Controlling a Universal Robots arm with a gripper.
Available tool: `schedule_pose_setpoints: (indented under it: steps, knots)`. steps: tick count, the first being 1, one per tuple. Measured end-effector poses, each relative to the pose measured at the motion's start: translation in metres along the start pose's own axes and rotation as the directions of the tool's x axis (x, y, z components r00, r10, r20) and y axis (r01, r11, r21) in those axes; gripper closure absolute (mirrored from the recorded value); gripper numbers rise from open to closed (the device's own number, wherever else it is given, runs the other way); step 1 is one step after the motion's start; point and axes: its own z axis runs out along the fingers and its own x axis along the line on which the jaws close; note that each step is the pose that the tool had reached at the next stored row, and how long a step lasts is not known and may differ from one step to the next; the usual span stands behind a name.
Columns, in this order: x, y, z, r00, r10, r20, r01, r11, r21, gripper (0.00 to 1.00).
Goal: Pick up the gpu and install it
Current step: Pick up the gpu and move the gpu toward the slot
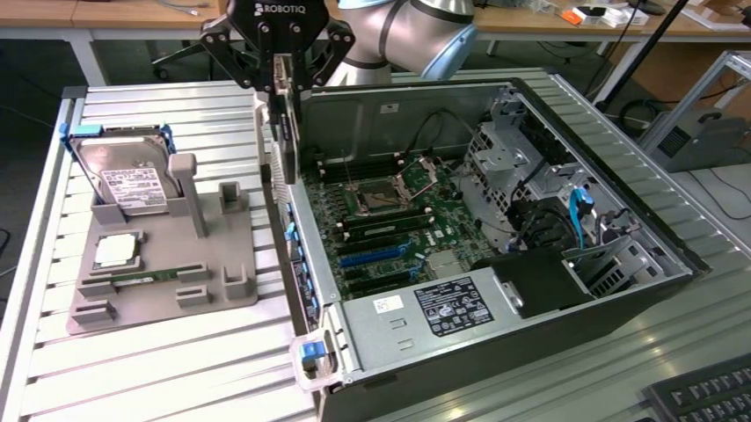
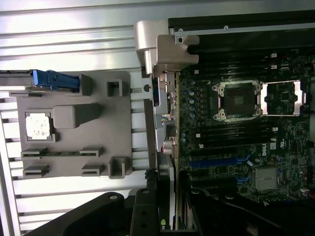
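Holding the gpu (image 1: 283, 132) edge-on and upright, our gripper (image 1: 281, 81) hangs over the rim of the open computer case (image 1: 399, 110) on the exterior view's left.

We have the claw pinched narrow on the card's upper end, so the card hangs straight down between the gray fixture (image 1: 229, 251) and the motherboard (image 1: 393, 220). Its lower end is near the case rim, and we cannot tell whether it touches. From the wrist we see the card (image 2: 163, 216) running out between the black fingers (image 2: 106, 216), with the blue slots (image 2: 219, 162) of the board just beside it. On the fixture stand the hard drive (image 1: 129, 180), a processor chip (image 1: 114, 251) and the memory stick (image 1: 147, 279), all well apart from the card.
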Motion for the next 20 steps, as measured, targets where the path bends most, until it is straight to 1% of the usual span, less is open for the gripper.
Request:
schedule_pose_setpoints:
  steps: [20]
  knots:
    - [-0.0056, 0.0005, 0.0009, 1.0, 0.0, 0.0, 0.0, 1.0, 0.0001, 0.73]
